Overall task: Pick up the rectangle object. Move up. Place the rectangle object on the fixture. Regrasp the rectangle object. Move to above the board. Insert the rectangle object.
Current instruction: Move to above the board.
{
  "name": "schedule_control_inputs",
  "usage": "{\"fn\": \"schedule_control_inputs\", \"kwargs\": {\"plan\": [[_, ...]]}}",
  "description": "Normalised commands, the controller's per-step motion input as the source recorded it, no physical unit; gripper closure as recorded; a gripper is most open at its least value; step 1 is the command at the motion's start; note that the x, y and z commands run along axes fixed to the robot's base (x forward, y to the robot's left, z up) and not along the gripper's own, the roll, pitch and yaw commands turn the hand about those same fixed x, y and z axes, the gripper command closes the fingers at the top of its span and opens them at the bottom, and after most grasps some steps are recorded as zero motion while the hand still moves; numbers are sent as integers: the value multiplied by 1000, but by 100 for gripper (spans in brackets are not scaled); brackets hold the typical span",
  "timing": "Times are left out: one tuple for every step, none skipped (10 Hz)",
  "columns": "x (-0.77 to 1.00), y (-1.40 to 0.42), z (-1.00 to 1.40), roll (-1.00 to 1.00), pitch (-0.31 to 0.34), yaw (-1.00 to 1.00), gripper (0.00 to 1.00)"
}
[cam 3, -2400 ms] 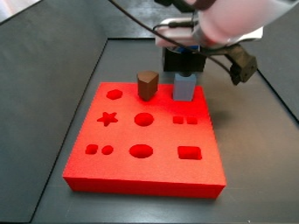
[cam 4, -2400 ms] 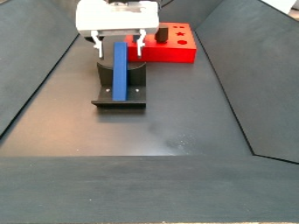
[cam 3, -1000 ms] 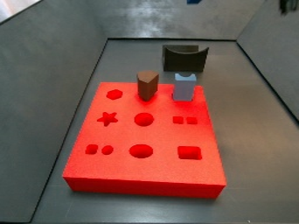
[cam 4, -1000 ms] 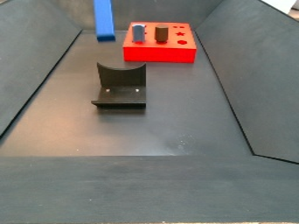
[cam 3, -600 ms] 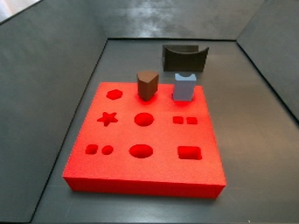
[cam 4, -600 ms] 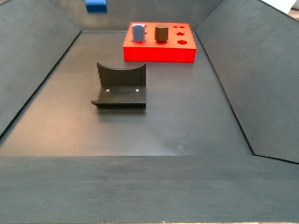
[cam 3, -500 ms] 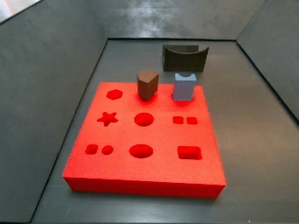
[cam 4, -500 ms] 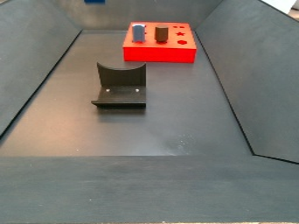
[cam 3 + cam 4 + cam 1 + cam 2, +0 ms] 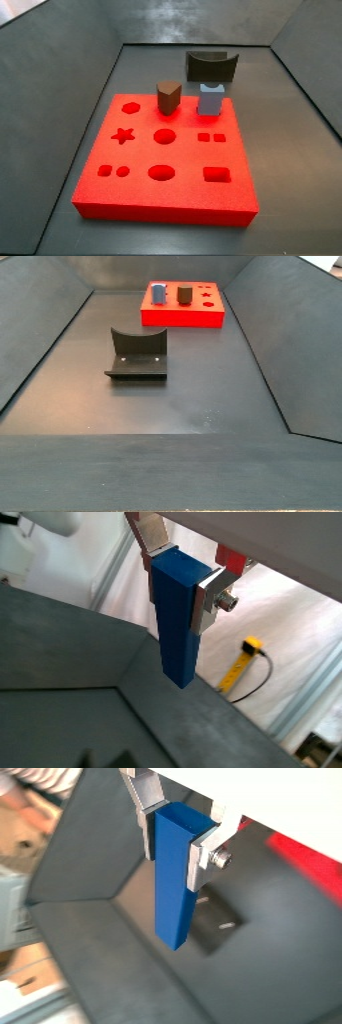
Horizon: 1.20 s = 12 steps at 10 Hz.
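Both wrist views show my gripper (image 9: 183,577) (image 9: 178,836) shut on the rectangle object (image 9: 177,632) (image 9: 174,898), a long saturated-blue bar held near one end between the silver fingers (image 9: 211,596), its free end hanging down. It hangs high above the dark bin floor. Neither the gripper nor the bar appears in either side view. The dark fixture (image 9: 210,68) (image 9: 136,353) stands bare on the floor. The red board (image 9: 187,192) (image 9: 187,319) lies flat with its shape holes; a strip of it (image 9: 314,860) shows in a wrist view.
A brown triangular peg (image 9: 167,97) (image 9: 159,294) and a short pale-blue peg (image 9: 211,100) (image 9: 183,296) stand in the board's far row. Sloping dark bin walls (image 9: 47,336) surround the floor. A yellow device (image 9: 246,664) lies outside the bin.
The gripper has lifted the blue bar off the fixture and carried it straight up, out of both side views. The fixture now stands bare.
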Motion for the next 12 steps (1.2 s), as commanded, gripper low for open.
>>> {"fn": "schedule_control_inputs", "kwargs": {"plan": [[-1000, -882, 53, -1000, -103, -144, 100], [-1000, -847, 63, -1000, -113, -146, 100], [-1000, -812, 46, -1000, -112, -148, 100], [-931, -721, 33, -1000, -107, -152, 100], [-659, -481, 38, -1000, -101, -159, 100], [-418, -271, 12, -1000, -94, -165, 100], [-179, -66, 0, -1000, -75, -165, 100], [-89, -8, 0, -1000, -61, -164, 100], [-54, 4, -6, -984, -49, -152, 100], [-53, 11, -3, -748, -41, -108, 100], [-51, 20, -3, -595, -41, -83, 100], [-43, 18, -4, -300, -33, -22, 100]]}}
